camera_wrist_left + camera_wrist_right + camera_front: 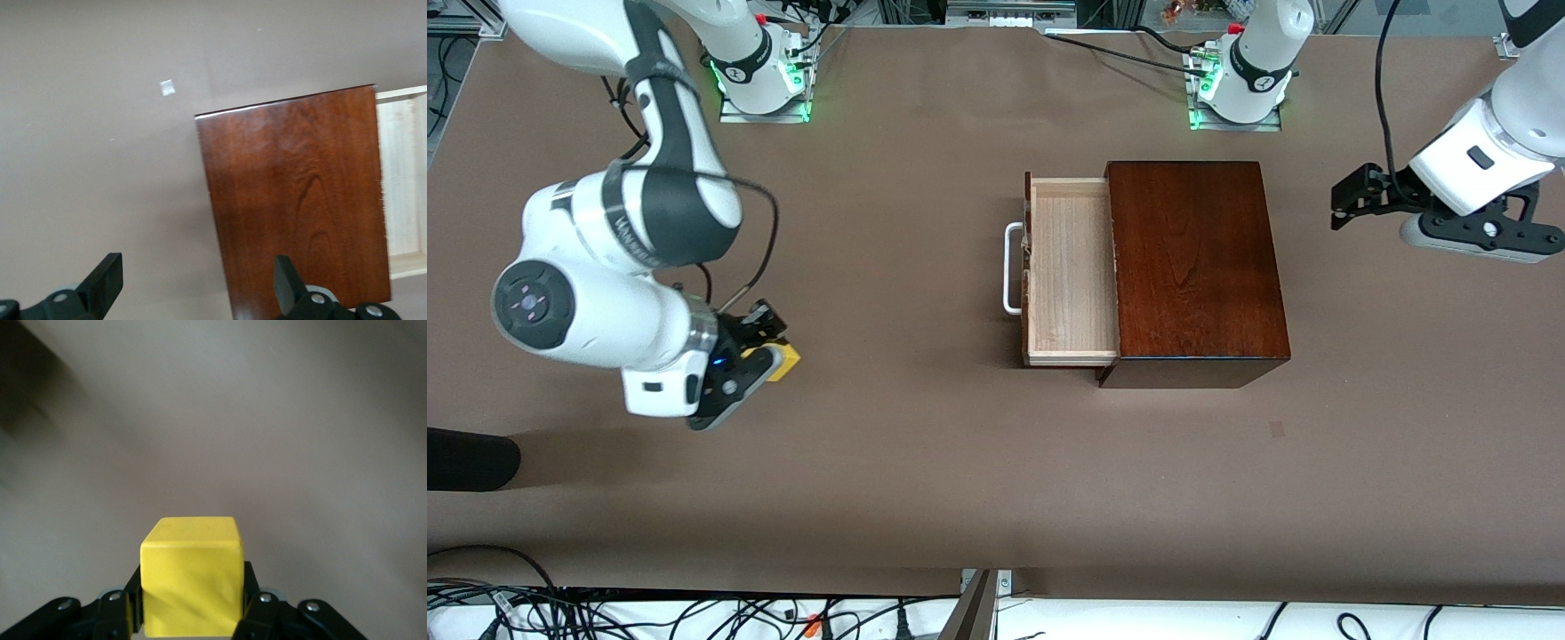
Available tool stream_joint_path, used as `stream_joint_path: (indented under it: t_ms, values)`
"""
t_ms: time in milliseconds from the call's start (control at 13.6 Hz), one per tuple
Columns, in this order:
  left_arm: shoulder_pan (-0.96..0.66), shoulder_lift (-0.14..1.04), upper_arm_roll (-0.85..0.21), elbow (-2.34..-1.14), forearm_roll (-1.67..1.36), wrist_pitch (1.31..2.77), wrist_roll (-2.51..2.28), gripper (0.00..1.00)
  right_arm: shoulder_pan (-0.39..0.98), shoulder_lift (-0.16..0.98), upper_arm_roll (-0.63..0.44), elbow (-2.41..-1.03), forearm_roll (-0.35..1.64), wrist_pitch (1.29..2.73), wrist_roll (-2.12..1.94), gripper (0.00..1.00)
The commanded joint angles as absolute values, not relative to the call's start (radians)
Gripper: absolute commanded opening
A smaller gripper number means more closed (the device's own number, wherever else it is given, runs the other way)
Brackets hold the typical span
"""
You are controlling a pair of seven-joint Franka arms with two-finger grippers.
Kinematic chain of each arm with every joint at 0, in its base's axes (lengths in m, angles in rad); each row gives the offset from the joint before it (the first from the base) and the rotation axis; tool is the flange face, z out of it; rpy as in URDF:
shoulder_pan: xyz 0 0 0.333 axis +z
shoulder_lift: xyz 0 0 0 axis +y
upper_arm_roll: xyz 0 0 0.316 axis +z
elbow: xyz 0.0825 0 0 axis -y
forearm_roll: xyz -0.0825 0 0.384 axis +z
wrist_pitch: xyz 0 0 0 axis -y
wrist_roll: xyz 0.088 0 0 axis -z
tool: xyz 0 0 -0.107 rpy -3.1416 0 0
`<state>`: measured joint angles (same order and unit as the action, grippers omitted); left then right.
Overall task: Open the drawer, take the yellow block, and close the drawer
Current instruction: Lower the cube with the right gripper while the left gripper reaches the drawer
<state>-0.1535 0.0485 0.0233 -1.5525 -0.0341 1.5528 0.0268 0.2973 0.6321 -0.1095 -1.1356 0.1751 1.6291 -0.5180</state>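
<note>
1. The block [191, 576] is pinched between the fingers of the right gripper [758, 354], over bare table [925, 462] toward the right arm's end.
2. The left gripper [1352, 197] is spread with nothing in it, over the table at the left arm's end; that arm is moving.
3. The drawer [1072, 271] stands pulled out of the box [1196, 267], its tray bare, its handle [1011, 268] at the box's 9 o'clock in the front view.
4. From the right gripper the handle lies at about 2 o'clock; its bar runs from 12 to 6.
5. The right arm is judged better placed for the closing push toward 3 o'clock, though its fingers are occupied.
</note>
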Motion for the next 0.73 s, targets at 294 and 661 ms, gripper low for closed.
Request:
stream_joint_path:
  t_ms: [294, 661]
  values:
    - [-0.275, 0.092, 0.028, -1.506, -0.074, 1.549, 0.032, 1.00, 0.305, 0.531, -0.201, -1.314, 0.178, 1.638, -0.483, 0.25]
    - [-0.420, 0.139, -0.008, -1.505, -0.089, 1.675, 0.041, 1.00, 0.308, 0.414, -0.222, -1.455, 0.166, 1.680, -0.479, 0.25]
